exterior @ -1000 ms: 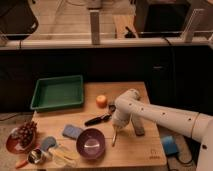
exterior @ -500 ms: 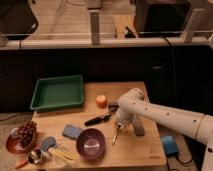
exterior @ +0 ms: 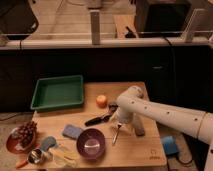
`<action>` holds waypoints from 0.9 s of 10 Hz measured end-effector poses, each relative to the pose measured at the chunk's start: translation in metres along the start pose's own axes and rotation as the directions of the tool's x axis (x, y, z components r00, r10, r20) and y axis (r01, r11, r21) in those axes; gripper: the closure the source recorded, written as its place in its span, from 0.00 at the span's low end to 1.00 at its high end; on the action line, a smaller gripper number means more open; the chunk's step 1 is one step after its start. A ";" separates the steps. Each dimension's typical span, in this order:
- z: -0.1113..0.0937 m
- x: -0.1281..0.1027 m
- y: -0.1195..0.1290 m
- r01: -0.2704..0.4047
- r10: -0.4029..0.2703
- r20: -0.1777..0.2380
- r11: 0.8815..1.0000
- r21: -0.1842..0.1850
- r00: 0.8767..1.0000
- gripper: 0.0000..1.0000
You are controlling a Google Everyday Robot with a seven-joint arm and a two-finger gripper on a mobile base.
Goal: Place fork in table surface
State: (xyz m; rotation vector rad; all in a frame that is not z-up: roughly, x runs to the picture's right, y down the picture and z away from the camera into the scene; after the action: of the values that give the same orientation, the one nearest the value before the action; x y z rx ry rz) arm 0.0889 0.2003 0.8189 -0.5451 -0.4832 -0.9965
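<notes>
Gripper [exterior: 119, 122] at frame centre sits over the fork [exterior: 116, 136], which lies on bare table surface [exterior: 136, 150] beside the purple bowl [exterior: 91, 144], seemingly delivered; its grip cannot be told

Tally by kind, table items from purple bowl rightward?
Utensils: 2 (fork, black-handled utensil)
Bowls: 1 (purple bowl)
Fruit: 1 (orange fruit)
Bars: 1 (grey bar)
Total: 5
Gripper hangs just above the fork.
</notes>
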 end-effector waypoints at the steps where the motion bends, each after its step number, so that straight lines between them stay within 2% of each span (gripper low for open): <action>1: -0.004 0.004 0.003 -0.029 0.029 -0.006 0.999 0.021 1.000 0.20; 9: -0.004 0.004 0.001 -0.031 0.031 -0.007 0.999 0.027 0.999 0.20</action>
State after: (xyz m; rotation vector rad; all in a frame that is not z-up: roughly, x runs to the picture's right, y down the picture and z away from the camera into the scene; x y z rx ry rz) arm 0.0922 0.1956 0.8175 -0.5236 -0.4795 -0.9612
